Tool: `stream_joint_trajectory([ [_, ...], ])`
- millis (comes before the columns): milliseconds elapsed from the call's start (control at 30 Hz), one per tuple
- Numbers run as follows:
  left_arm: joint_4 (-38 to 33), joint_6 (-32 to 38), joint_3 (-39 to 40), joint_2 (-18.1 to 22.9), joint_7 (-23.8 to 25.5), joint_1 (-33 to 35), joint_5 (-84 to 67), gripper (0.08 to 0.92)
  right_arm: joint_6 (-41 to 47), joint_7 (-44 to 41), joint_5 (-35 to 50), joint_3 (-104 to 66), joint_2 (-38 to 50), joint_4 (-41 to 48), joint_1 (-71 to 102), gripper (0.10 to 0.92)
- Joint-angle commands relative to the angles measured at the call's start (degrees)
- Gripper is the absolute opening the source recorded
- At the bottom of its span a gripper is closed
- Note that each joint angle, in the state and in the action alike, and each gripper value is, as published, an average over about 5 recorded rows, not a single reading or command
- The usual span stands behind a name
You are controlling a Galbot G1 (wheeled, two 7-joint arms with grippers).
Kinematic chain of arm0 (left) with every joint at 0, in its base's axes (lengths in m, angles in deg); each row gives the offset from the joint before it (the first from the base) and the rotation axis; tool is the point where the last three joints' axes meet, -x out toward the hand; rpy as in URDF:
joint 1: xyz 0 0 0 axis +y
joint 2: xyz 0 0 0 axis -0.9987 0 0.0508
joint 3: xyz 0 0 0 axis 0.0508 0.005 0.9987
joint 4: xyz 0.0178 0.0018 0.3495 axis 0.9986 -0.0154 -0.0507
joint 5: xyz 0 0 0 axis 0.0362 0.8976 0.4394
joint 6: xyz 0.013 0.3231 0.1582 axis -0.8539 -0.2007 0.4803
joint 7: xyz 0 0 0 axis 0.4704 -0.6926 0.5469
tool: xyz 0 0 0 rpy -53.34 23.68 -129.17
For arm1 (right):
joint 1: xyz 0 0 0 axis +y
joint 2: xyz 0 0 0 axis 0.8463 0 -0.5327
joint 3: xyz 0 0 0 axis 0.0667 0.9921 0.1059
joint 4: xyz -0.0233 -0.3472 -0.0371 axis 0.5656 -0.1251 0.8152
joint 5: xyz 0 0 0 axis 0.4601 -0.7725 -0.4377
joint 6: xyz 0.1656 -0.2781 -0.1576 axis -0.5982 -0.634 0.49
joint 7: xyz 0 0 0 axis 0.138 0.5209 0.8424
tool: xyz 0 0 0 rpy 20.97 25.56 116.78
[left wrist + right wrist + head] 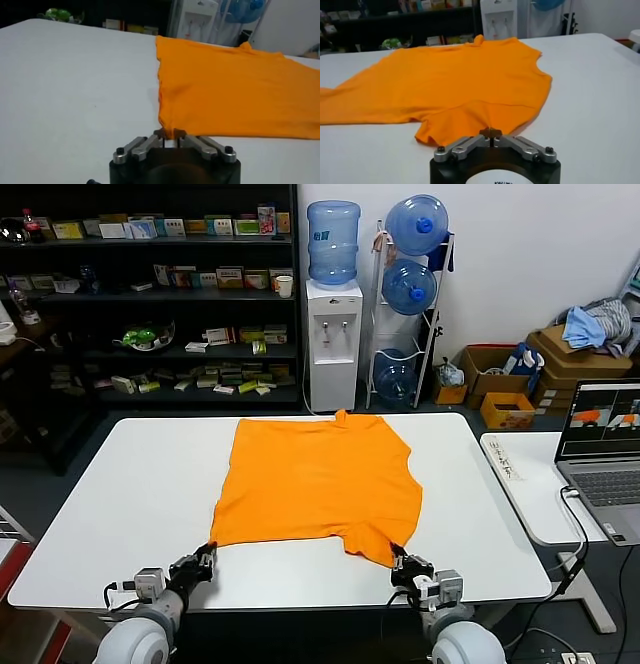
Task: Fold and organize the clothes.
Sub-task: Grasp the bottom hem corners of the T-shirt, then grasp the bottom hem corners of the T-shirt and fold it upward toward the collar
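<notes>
1. The orange T-shirt [318, 480] is spread flat on the white bench [120, 514], long axis running left to right, collar at the right edge.
2. The near left corner is being pinched by the left gripper [170, 134], fingers still closing on cloth.
3. The near right corner is pinched by the right gripper [491, 134], fingers closed on the sleeve by the shoulder.
4. The shirt lies forward of both grippers; a fold away from the robot is judged next.
5. No containers are in use.
</notes>
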Motion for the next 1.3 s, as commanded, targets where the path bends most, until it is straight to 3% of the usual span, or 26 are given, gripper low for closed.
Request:
stream_joint_trajectory([
  [33, -5.3, 0.3, -0.9, -1.0, -1.2, 3.7, -2.2, 0.13, -2.4, 0.3, 1.5, -1.5, 2.0, -6.0, 6.0, 0.125],
  [133, -9.2, 0.3, -1.7, -1.6, -2.7, 7.2, -3.8, 0.093, -3.1, 1.1, 3.2, -2.7, 4.2, -9.6, 10.7, 0.125],
  [400, -21.5, 0.2, -3.6, -3.1, -7.7, 19.5, -7.2, 0.091, -5.7, 4.1, 4.9, -6.5, 8.4, -17.4, 24.3, 0.125],
  [600, -26.5, -0.2, -3.8, -1.9, -11.1, 22.1, -8.9, 0.091, -8.1, 5.7, 4.4, -6.9, 7.8, -18.9, 26.6, 0.125],
  [733, -22.9, 1.4, -2.8, -1.8, -10.3, 17.1, -7.6, 0.091, -8.3, 7.5, 4.6, -5.4, 7.4, -15.4, 18.1, 0.125],
  [1000, -6.7, 6.5, 1.1, -2.1, -4.6, -2.0, -4.5, 0.091, -7.8, 12.5, 9.1, 0.9, 7.4, -1.5, -8.3, 0.125],
  [1300, 2.3, 7.9, 6.0, -2.9, -3.1, -11.6, -2.9, 0.091, -4.8, 14.7, 12.0, 6.5, 8.2, 6.7, -20.5, 0.125],
])
